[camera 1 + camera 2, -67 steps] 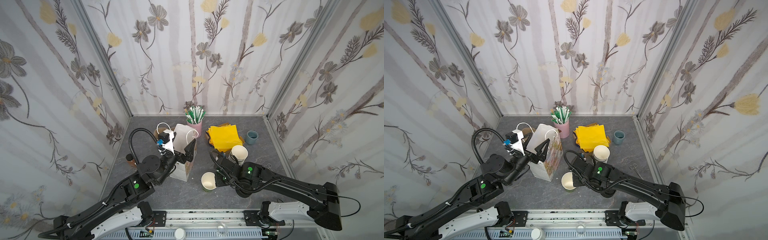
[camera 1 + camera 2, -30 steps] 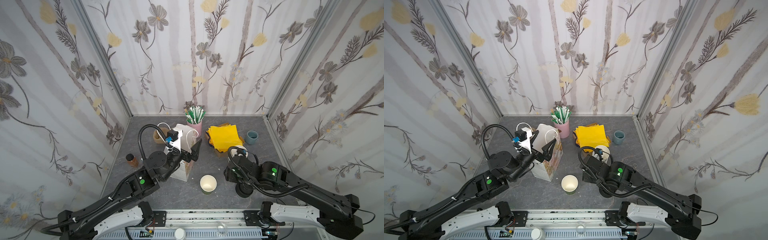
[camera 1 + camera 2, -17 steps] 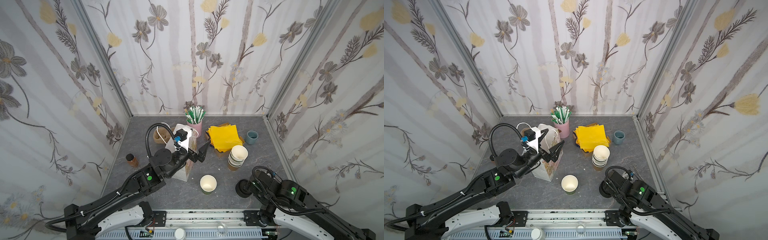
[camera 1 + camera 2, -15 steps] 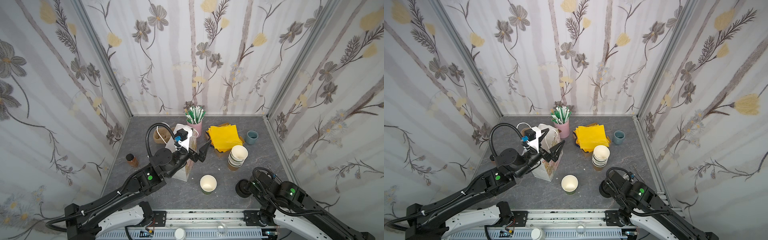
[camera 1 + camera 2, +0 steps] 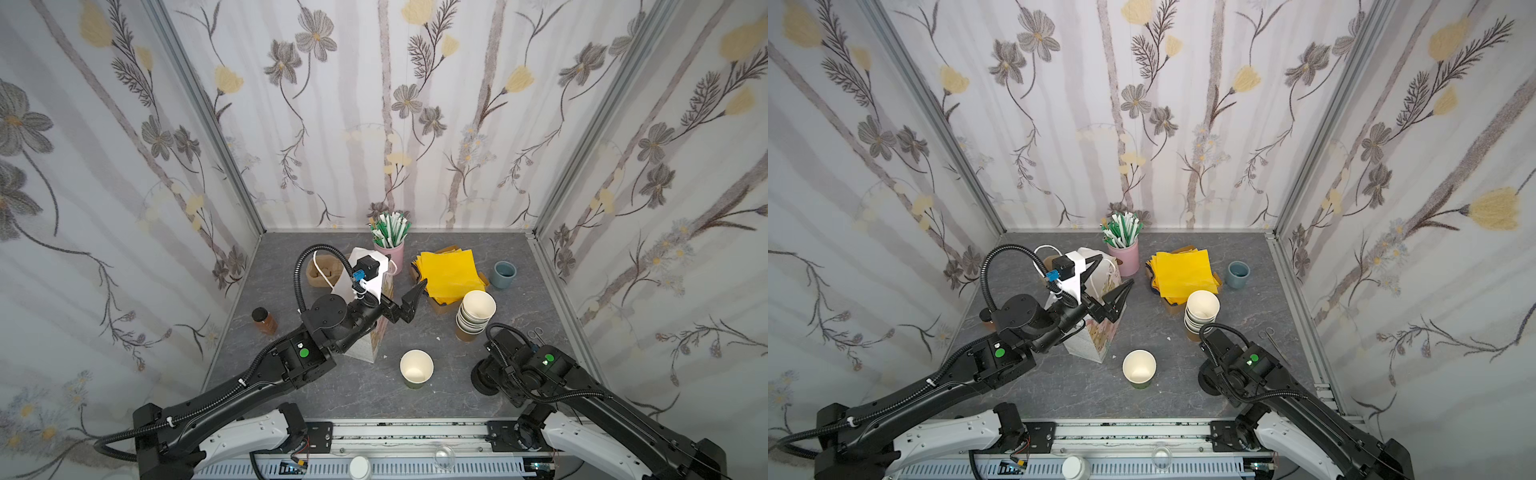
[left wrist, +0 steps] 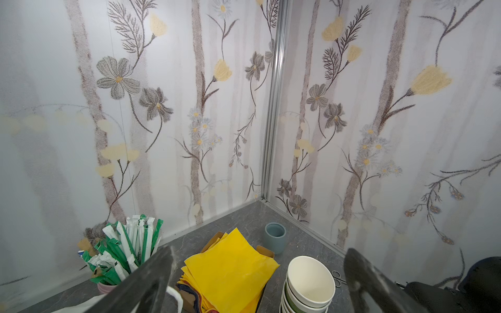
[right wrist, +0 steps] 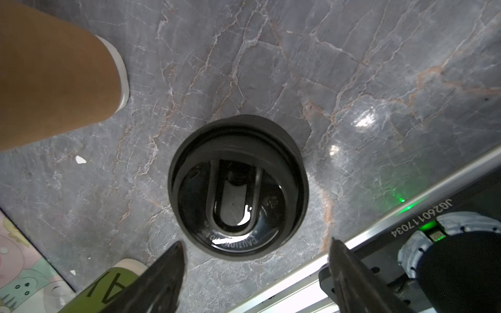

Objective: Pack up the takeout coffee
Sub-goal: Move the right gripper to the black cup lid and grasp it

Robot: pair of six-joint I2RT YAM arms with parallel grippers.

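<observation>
One cup (image 5: 416, 368), one cup stack (image 5: 473, 316), one lid pile (image 7: 238, 187) sitting on tabletop (image 5: 365, 395); left jaws, right jaws gaping wide, empty.

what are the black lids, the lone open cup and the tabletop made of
Black lids: plastic by the look, glossy, with sharp highlights and moulded raised lettering.
Lone cup: likely paper, matte white inside, rolled rim, green printed side.
Tabletop: grey marble-look surface with pale and rusty veins, semi-gloss from the light reflections; stone or printed laminate, I cannot tell.
</observation>
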